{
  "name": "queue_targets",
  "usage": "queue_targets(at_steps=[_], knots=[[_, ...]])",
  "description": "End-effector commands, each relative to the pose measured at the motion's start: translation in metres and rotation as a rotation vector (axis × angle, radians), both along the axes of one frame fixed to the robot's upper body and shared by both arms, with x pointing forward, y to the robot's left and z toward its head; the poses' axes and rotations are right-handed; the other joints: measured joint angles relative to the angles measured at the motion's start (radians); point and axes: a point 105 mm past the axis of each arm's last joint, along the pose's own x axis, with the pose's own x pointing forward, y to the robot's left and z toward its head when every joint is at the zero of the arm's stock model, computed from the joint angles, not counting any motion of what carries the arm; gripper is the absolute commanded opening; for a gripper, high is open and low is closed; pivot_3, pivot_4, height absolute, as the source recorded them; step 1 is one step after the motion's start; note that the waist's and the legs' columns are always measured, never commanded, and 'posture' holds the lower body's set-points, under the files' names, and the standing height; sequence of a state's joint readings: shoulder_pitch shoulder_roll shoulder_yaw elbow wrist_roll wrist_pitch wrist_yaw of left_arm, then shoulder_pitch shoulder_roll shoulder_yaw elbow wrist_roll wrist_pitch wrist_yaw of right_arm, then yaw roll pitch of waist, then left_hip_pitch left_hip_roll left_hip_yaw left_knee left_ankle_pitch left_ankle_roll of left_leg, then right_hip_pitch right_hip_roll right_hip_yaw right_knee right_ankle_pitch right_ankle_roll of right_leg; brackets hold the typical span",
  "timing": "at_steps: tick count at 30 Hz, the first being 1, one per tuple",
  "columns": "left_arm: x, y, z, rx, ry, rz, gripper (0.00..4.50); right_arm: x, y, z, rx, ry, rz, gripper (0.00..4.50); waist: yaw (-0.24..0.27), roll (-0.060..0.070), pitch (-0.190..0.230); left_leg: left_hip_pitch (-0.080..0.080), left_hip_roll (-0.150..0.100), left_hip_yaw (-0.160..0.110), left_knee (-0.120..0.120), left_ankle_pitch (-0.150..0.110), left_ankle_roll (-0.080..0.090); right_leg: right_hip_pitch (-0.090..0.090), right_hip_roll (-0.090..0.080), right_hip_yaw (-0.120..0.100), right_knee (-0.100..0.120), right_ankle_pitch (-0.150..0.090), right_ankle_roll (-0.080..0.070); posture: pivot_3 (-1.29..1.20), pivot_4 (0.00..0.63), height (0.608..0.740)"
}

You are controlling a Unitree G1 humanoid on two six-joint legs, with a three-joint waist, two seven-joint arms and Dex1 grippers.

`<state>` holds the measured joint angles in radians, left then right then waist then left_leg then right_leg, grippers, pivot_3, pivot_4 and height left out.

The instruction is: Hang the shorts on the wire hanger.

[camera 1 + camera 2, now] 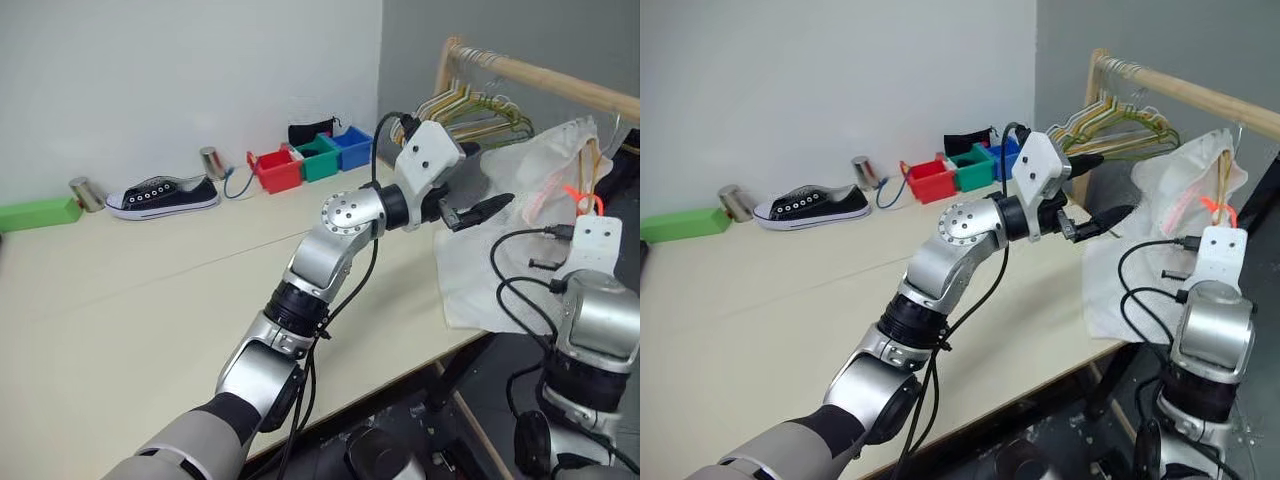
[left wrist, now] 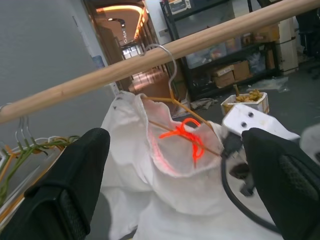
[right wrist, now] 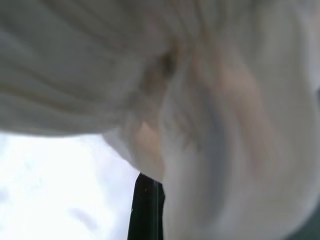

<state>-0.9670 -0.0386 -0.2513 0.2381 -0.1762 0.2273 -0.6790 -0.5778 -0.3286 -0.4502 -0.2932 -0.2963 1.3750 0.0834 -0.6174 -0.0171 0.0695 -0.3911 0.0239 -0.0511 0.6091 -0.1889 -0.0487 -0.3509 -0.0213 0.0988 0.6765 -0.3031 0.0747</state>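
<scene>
Beyond the table [image 1: 150, 300] edge, shorts [image 1: 500, 250] drape the wire hanger [image 2: 177, 107].

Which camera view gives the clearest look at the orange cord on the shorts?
The left wrist view: the orange cord shows as a looped tangle against the white shorts, beside the wire hanger. In the eye views it is only a small orange mark. The right wrist view has blurred white cloth.

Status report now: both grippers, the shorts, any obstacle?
Left gripper open, facing shorts. Right gripper shut on shorts, at wire hanger hooked on wooden rail. Nothing blocking.
</scene>
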Motion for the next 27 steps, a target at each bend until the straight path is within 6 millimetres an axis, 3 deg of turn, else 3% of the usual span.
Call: queue_targets(at_steps=[1, 6, 14, 20, 27], knots=[[-0.003, 0.002, 0.015, -0.024, -0.055, 0.002, 4.48, 0.009, -0.008, 0.028, 0.01, -0.105, -0.014, 0.0, -0.006, 0.0, 0.0, 0.0, 0.0, 0.0, 0.0, 0.0, 0.0, 0.0, 0.0, 0.0, 0.0, -0.001, 0.0, -0.49, 0.006, 0.74], [-0.004, 0.0, 0.016, -0.023, -0.061, 0.009, 4.48, 0.013, -0.015, 0.028, 0.104, -0.111, -0.039, 0.0, -0.016, 0.0, 0.0, 0.0, -0.001, 0.001, 0.0, 0.0, 0.0, 0.001, -0.001, 0.001, -0.001, -0.002, 0.002, -0.48, 0.004, 0.74], [-0.004, 0.003, 0.011, 0.001, -0.072, 0.027, 4.48, 0.021, 0.0, 0.018, 0.254, -0.079, -0.008, 0.0, -0.014, 0.0, 0.0, 0.001, -0.001, 0.0, -0.001, 0.0, 0.0, 0.002, -0.001, 0.001, -0.001, -0.002, 0.002, -0.45, 0.002, 0.74], [-0.004, 0.006, 0.011, -0.003, -0.071, 0.043, 4.5, 0.021, -0.008, 0.023, 0.176, -0.069, -0.011, 1.3, -0.004, 0.0, 0.0, 0.001, -0.001, 0.0, -0.001, 0.0, 0.0, 0.002, -0.001, 0.001, -0.001, -0.002, 0.002, -0.44, 0.0, 0.74], [-0.001, 0.008, 0.011, -0.006, -0.07, 0.059, 4.5, 0.019, -0.004, 0.042, -0.107, -0.064, 0.033, 2.67, 0.005, 0.0, 0.0, 0.001, -0.001, 0.0, -0.001, 0.0, 0.0, 0.002, -0.001, 0.001, -0.002, -0.002, 0.002, -0.45, 0.0, 0.74]])
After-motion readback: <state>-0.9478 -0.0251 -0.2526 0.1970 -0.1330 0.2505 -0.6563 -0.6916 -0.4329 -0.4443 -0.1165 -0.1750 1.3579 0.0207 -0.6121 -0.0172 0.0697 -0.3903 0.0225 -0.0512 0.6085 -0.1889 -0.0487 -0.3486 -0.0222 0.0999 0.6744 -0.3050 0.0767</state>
